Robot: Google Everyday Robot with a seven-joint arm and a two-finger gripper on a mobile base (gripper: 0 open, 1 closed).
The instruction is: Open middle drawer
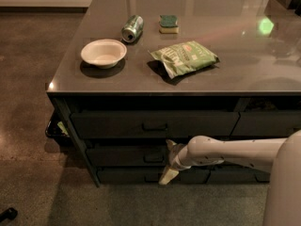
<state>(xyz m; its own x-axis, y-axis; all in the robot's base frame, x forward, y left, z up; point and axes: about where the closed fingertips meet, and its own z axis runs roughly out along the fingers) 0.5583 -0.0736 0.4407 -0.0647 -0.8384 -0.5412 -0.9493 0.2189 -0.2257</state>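
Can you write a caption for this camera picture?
The open gripper hovers by the middle drawer handle, under the counter.
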